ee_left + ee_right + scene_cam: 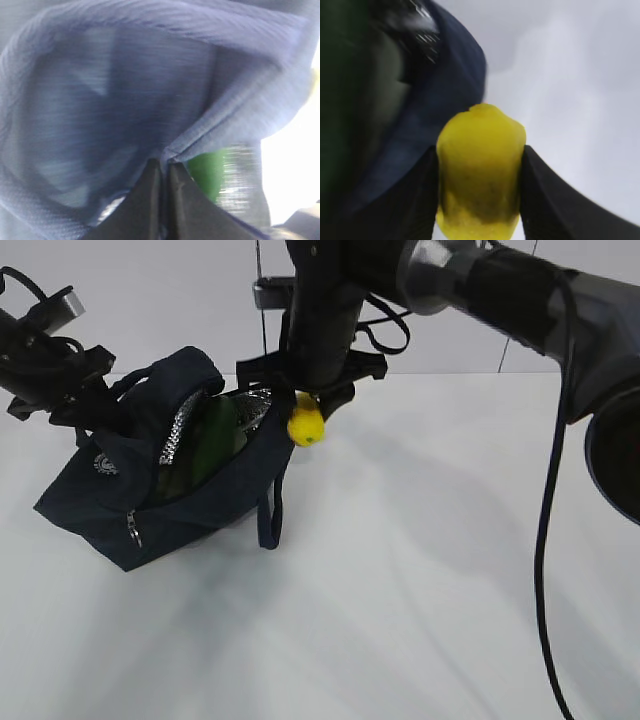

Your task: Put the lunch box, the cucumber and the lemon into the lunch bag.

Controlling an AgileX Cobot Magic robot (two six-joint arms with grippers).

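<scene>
On the left, my left gripper has its fingers closed on the fabric rim of the lunch bag, holding the mouth open on the worktop; the cucumber is already inside; I cannot see the lunch box. To the right, the right gripper grips the lemon just beside the bag's right edge; I should move it left over the opening before releasing.
</scene>
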